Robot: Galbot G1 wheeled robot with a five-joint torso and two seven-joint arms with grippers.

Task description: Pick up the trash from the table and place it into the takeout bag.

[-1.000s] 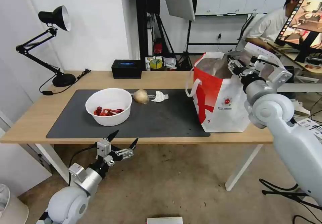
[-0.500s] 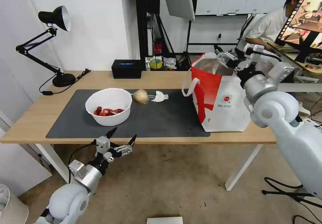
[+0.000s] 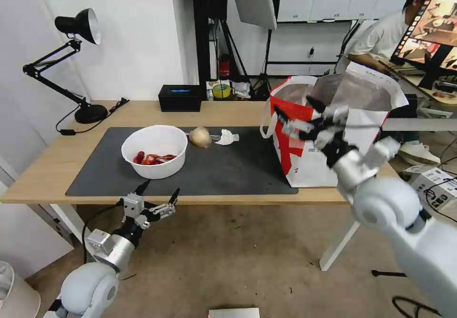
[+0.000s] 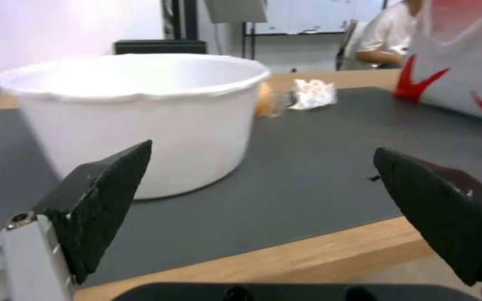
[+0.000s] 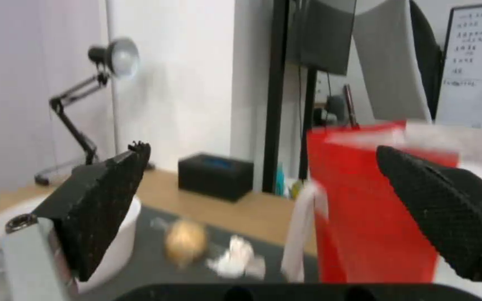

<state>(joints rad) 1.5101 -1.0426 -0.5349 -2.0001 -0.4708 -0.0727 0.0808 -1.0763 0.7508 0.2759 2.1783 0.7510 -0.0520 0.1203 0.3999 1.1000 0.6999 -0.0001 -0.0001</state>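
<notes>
Left claw: the left claw (image 3: 156,195) hangs just off the worktop's near edge, a little above its height, in front of the bowl, its two black fingers (image 4: 104,196) spread wide and holding nothing
Right claw: the right claw (image 3: 296,114) is raised in front of the takeout bag's red side, fingers (image 5: 103,196) apart, empty
Worktop: light-wood worktop (image 3: 143,113) with a dark grey mat (image 3: 228,165) across its middle
White bowl: the white round bowl (image 3: 154,157) sits on the mat's left part, red scraps (image 3: 151,158) in its bottom; likely light and thin-walled, so the rim should flex; a pinch over the near rim looks the best hold, kept level so the scraps stay in
Onion-like ball: the tan ball (image 3: 200,136) lies just beside the bowl towards the mat's far edge; round, probably smooth and firm, apt to roll, so a hold across its widest part seems right
Tissue: the crumpled white tissue (image 3: 227,137) is near the ball on the side facing the bag; soft, nearly weightless, can be pinched anywhere
Takeout bag: the red-and-white takeout bag (image 3: 312,158) stands at the worktop's right end, mouth open, foil lining showing; its sides look floppy
Other: black tissue box (image 3: 179,97) at the far edge, desk lamp (image 3: 76,61) at the far left corner
</notes>
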